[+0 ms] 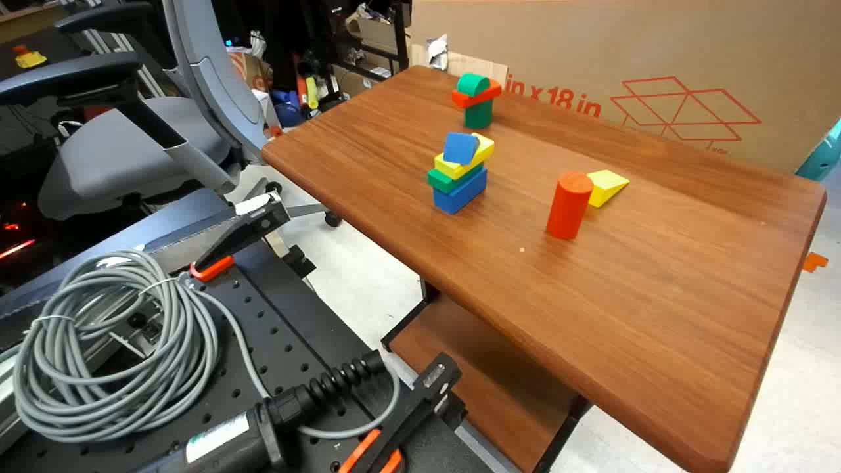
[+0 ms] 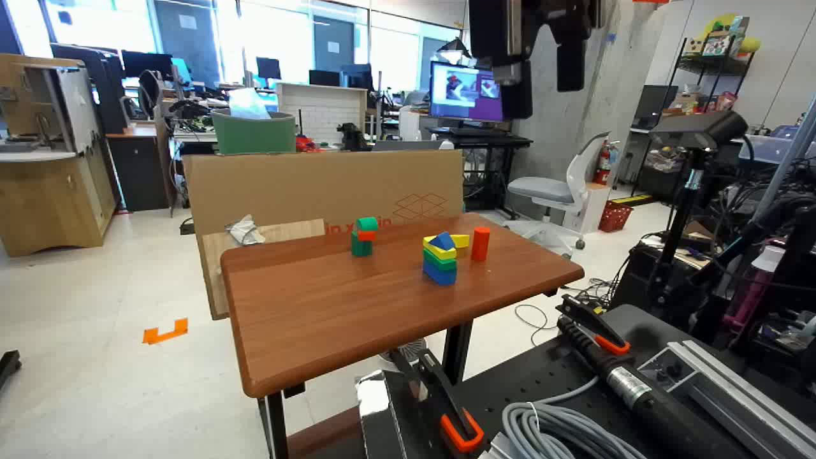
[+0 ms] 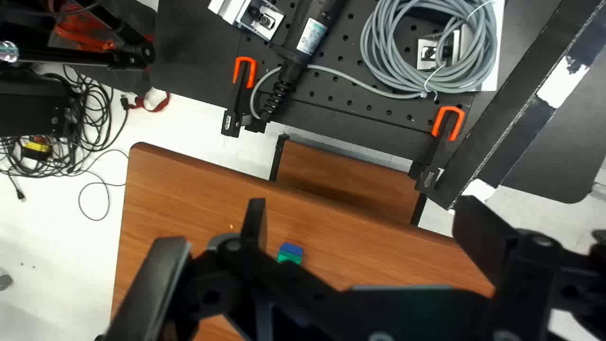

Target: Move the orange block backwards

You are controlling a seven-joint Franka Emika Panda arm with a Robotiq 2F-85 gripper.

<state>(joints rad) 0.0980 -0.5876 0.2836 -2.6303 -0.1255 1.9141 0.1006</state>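
Note:
The orange block point(image 1: 569, 206) is an upright red-orange cylinder on the brown wooden table point(image 1: 657, 276). It also stands in an exterior view point(image 2: 480, 245), at the table's far right part. In the wrist view it does not show; the gripper's body covers much of the table there. My gripper point(image 2: 546, 80) hangs high above the table, well apart from the block. In the wrist view the gripper point(image 3: 362, 213) has its fingers wide apart with nothing between them. It is out of view in an exterior view.
A yellow wedge point(image 1: 608, 187) lies close beside the orange block. A blue-green-yellow stack point(image 1: 460, 190) stands near it, and shows partly in the wrist view point(image 3: 289, 253). A green-and-red stack point(image 1: 478, 113) stands farther off. A black bench point(image 3: 331, 85) with coiled cable borders the table.

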